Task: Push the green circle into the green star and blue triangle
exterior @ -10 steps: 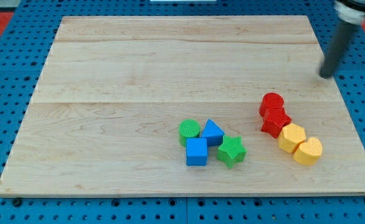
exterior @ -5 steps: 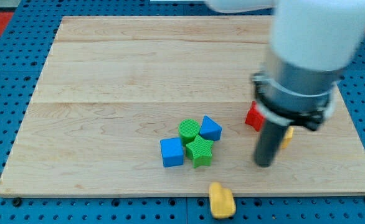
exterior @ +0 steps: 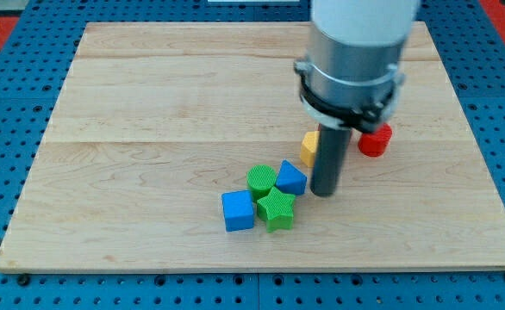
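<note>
The green circle (exterior: 261, 180) sits on the wooden board (exterior: 149, 103), touching the blue triangle (exterior: 291, 178) on its right and the green star (exterior: 276, 208) below it. A blue cube (exterior: 238, 211) touches the star's left side. My tip (exterior: 323, 191) rests on the board just right of the blue triangle, a small gap away from it.
A yellow block (exterior: 308, 147) lies partly hidden behind the rod, above the triangle. A red cylinder (exterior: 375, 139) stands to the rod's right. The arm's large grey and white body (exterior: 354, 52) covers the board's upper right.
My tip has moved left and up, from right of the cluster to beside the blue triangle. The yellow block at the bottom edge and the red block are gone from their earlier spots.
</note>
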### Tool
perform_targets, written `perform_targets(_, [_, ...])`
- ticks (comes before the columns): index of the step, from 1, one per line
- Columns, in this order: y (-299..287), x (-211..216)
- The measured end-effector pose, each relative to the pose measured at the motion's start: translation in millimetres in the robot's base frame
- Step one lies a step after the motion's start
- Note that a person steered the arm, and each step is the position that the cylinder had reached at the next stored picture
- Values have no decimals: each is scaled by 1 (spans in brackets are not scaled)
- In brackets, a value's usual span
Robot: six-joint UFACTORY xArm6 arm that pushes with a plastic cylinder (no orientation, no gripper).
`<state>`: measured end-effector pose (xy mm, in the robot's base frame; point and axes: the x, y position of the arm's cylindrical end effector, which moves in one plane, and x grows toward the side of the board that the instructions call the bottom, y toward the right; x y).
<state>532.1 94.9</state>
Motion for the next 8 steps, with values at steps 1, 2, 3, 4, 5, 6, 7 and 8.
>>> perform_targets(1, [23, 65])
perform_targets(2, [-84, 82])
perform_targets(3, [-129, 25])
perform_targets(4, [-125, -24])
perform_targets(5, [-98, -19])
perform_targets(6, [-81, -22])
perform_targets(7, [-132, 7])
perform_targets(8, [-104, 74])
